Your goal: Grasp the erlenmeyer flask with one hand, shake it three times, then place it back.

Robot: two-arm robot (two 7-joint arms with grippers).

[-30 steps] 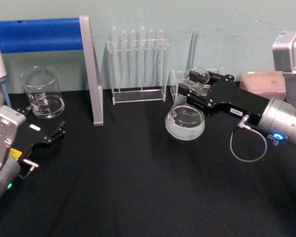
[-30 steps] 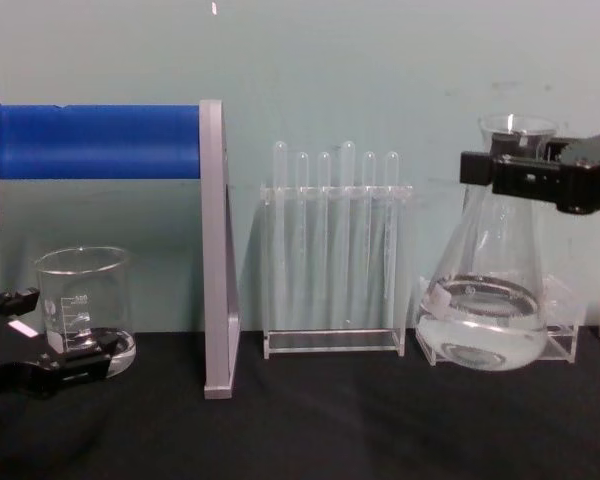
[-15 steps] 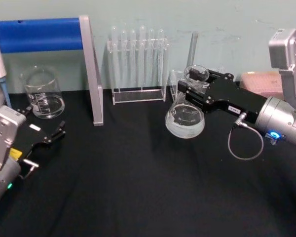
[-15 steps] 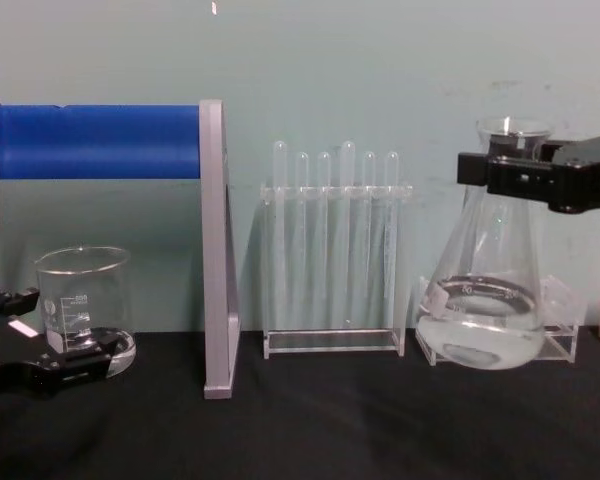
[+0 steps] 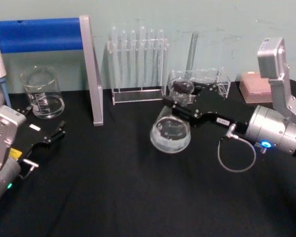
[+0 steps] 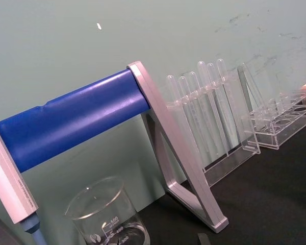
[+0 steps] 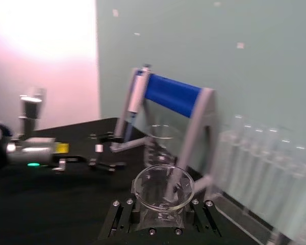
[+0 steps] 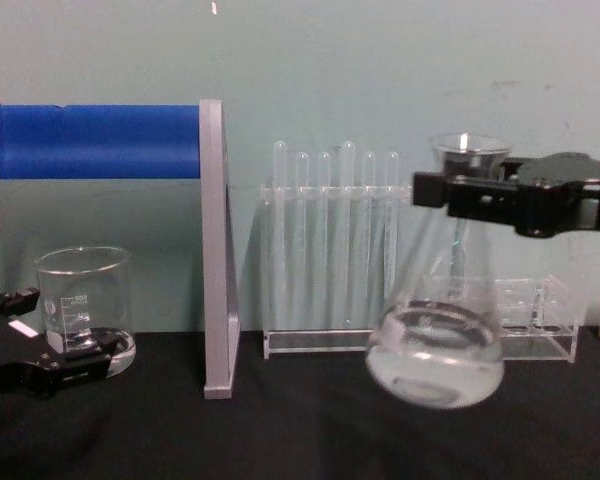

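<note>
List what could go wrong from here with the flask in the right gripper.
1. The right gripper clamps the erlenmeyer flask only at its narrow neck, with the liquid-laden base below, so the smooth glass could slip.
2. The mouth is open, so liquid might splash onto the black cloth.
3. The test tube rack stands close on the flask's left, and a wide swing could strike it.
The left gripper sits open by the beaker.

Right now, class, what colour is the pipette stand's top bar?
The bar is blue; chest view shows it best.
</note>
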